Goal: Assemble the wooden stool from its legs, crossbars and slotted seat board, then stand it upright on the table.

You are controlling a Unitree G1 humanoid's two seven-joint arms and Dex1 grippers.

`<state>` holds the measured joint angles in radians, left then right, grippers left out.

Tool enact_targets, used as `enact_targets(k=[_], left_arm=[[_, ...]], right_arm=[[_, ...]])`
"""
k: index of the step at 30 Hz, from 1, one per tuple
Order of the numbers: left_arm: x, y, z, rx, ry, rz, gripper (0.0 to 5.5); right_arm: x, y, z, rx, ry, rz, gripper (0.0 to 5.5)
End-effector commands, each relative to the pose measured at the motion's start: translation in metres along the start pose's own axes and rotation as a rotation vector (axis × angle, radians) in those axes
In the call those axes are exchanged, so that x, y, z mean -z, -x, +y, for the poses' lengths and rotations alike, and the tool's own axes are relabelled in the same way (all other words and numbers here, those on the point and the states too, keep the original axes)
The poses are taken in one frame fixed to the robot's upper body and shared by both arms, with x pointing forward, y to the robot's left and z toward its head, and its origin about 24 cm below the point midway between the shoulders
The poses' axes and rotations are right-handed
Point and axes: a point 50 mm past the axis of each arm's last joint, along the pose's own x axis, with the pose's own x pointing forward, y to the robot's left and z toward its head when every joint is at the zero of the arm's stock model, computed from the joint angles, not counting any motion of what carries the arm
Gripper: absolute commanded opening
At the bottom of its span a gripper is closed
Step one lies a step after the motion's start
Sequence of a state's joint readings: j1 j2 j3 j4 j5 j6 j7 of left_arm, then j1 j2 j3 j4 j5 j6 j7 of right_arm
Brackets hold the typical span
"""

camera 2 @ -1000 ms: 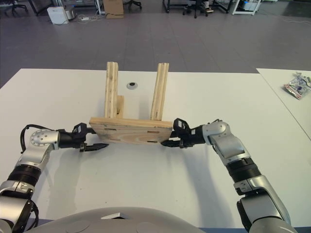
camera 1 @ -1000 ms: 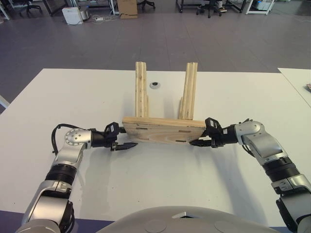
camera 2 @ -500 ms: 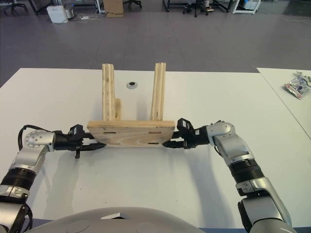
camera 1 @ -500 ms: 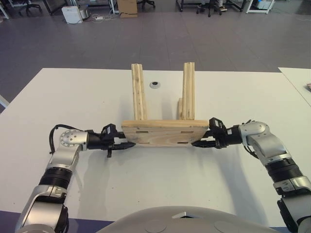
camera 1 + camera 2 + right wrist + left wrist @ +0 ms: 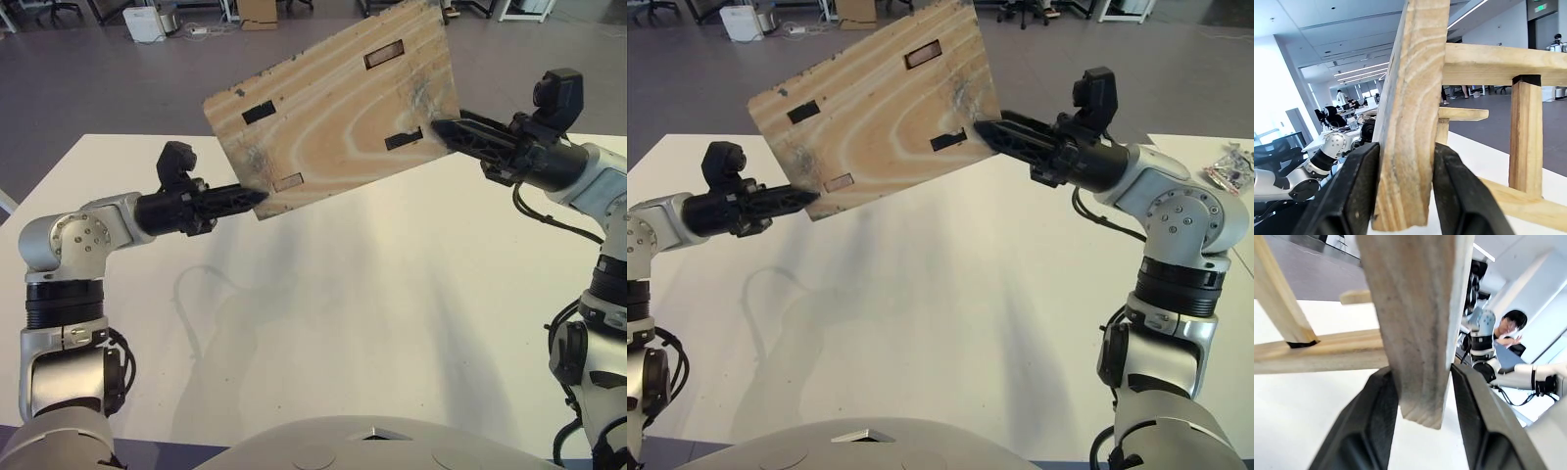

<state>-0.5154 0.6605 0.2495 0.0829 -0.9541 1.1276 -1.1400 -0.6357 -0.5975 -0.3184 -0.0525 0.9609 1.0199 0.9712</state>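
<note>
The stool (image 5: 333,108) is held high above the white surface (image 5: 343,323), touching it nowhere. It is carried by its seat board (image 5: 882,108), whose broad face with four slots (image 5: 383,54) is turned toward the head camera. The board is tilted, with the left side lower than the right. The left claw (image 5: 253,195) is pinched on the board's lower left edge and the right claw (image 5: 443,126) on its right edge. In each wrist view the board's thickness is seen squeezed between two dark fingers (image 5: 1371,426). Behind the board, legs are seen pointing away from the robot, with a crossbar between them.

The main risk is judged to be a slip. Only a narrow strip of edge is gripped on each side, and the wood there looks smooth. The board could also be swung about the line between the two claws by the weight of the legs.

If the arms were moved unevenly or drawn apart, one edge could be pulled free. The stool would then be left hanging from a single claw, or dropped onto the surface.

How firmly the legs are seated in the slots cannot be told. A loose joint could be shaken apart by a sudden turn.

When the stool is lowered, one leg could be brought down first because of the tilt. The stool might then be tipped over rather than stood upright.
</note>
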Motion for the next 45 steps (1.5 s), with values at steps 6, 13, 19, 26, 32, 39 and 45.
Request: enact_targets(k=[6,13,19,26,32,39,45], left_arm=[[-0.071,-0.05,-0.01,-0.15,0.003,-0.238,1.62],[-0.102,-0.063,-0.008,-0.422,0.135,-0.469,1.62],[-0.103,-0.063,0.001,-0.652,0.232,-0.536,1.58],[-0.07,-0.065,0.025,-0.79,0.432,-0.493,0.28],[-0.066,-0.042,0.032,-0.849,0.417,-0.531,0.0],[-0.065,-0.027,0.027,-0.776,0.314,-0.545,0.0],[-0.074,-0.012,0.024,-0.765,0.123,-0.611,0.0]], right_arm=[[0.012,-0.033,-0.001,0.016,-0.334,0.094,1.57],[-0.019,-0.058,-0.011,0.205,-0.446,-0.143,1.57],[-0.013,-0.06,-0.043,0.654,-0.674,-0.21,1.57],[0.041,-0.038,-0.079,0.977,-0.848,-0.109,1.52],[0.074,-0.021,-0.085,0.92,-0.889,0.007,1.52],[0.062,-0.004,-0.096,0.808,-0.828,-0.043,3.14],[-0.038,0.0,-0.07,0.389,-0.648,-0.406,3.14]])
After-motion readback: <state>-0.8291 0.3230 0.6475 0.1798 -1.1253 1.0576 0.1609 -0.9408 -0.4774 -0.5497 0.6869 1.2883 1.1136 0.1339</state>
